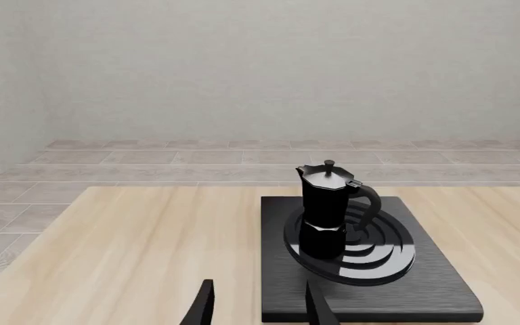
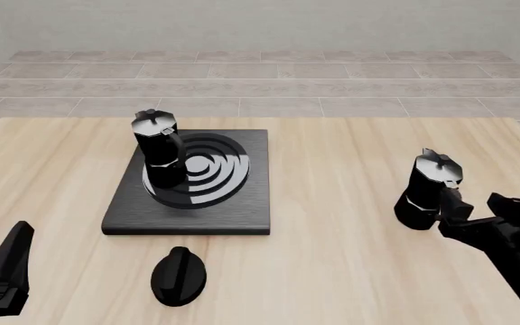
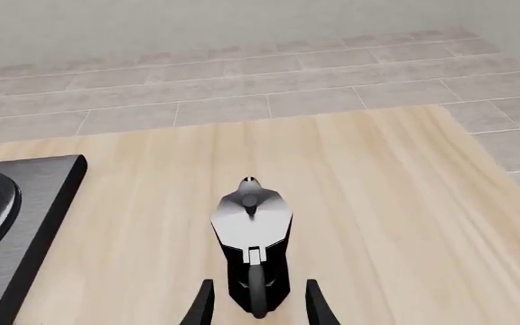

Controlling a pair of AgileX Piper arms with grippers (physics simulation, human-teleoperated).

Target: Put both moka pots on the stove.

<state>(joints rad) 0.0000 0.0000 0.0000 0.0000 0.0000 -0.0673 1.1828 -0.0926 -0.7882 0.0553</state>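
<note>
Spanning the scene, the pale wooden table (image 2: 332,271) carries the flat dark grey stove slab (image 2: 242,210) with silver-white burner rings. One glossy black faceted moka pot (image 2: 159,154) stands upright on the stove's rings. The second moka pot (image 2: 427,189) stands upright on the table, well right of the stove. The right gripper (image 3: 254,305) has its fingers spread on either side of that pot's handle. The left gripper (image 1: 258,305) hangs spread, holding nothing, near the stove's front edge. A low black oval knob (image 2: 179,276) lies just before the stove.
</note>
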